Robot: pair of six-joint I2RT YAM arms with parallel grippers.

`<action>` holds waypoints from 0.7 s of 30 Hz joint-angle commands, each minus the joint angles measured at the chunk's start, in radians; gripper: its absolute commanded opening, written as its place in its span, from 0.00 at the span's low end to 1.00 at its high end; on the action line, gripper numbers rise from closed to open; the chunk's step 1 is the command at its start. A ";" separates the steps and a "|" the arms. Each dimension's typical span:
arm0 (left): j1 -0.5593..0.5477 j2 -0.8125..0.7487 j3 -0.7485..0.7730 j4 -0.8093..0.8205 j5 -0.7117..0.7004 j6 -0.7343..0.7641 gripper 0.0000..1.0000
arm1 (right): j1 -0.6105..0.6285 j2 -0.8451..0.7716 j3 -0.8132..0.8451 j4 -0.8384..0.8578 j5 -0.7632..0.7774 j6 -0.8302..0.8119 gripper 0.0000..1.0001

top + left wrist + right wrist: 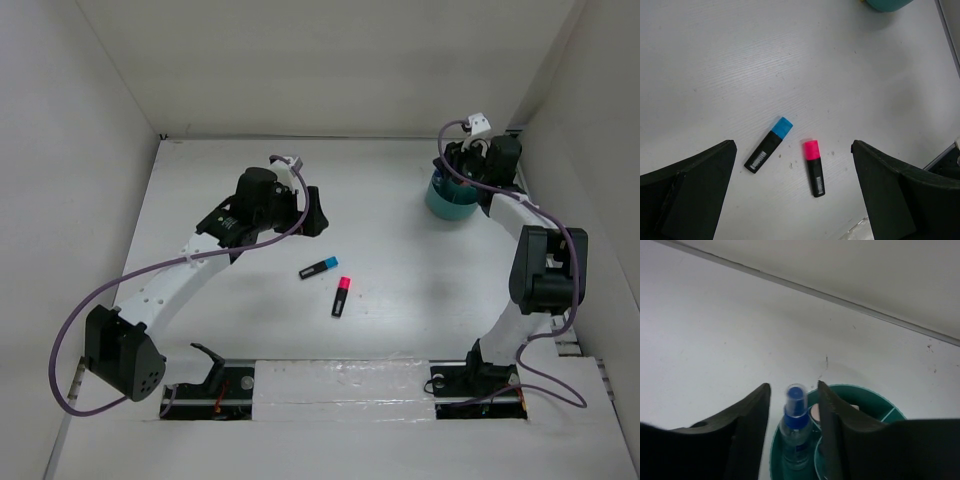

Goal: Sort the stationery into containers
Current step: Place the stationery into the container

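Highlighters, the blue-capped one (771,145) slanted, the pink-capped one (813,167) beside it, lie on the bench (715,60) below the wide-open left gripper (312,214), the nearer one, while the right gripper (793,385), jaws parted, straddles a tube (795,427) in the cup (875,397).
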 commanded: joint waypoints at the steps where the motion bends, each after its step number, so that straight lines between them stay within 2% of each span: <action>1: 0.004 -0.018 -0.005 0.041 0.007 0.003 1.00 | -0.006 -0.060 -0.003 0.078 -0.008 -0.013 0.52; 2: 0.004 -0.018 -0.005 0.041 0.007 0.003 1.00 | -0.006 -0.071 -0.013 0.088 -0.008 -0.001 0.57; 10: 0.004 -0.018 -0.015 0.041 -0.054 -0.006 1.00 | -0.006 -0.158 0.010 0.137 -0.034 0.066 0.60; 11: 0.004 -0.018 -0.015 0.032 -0.055 -0.017 1.00 | 0.015 -0.168 0.035 0.137 -0.020 0.067 0.85; 12: 0.004 -0.009 -0.015 0.031 -0.065 -0.017 1.00 | 0.026 -0.187 0.055 0.128 0.001 0.079 1.00; 17: 0.004 0.002 -0.006 0.021 -0.136 -0.038 1.00 | 0.120 -0.234 0.190 -0.073 0.156 0.057 1.00; 18: 0.004 0.012 -0.005 0.012 -0.153 -0.039 1.00 | 0.170 -0.247 0.226 -0.104 0.195 0.044 1.00; 21: 0.013 0.023 0.005 -0.014 -0.245 -0.075 1.00 | 0.276 -0.328 0.251 -0.188 0.426 0.044 1.00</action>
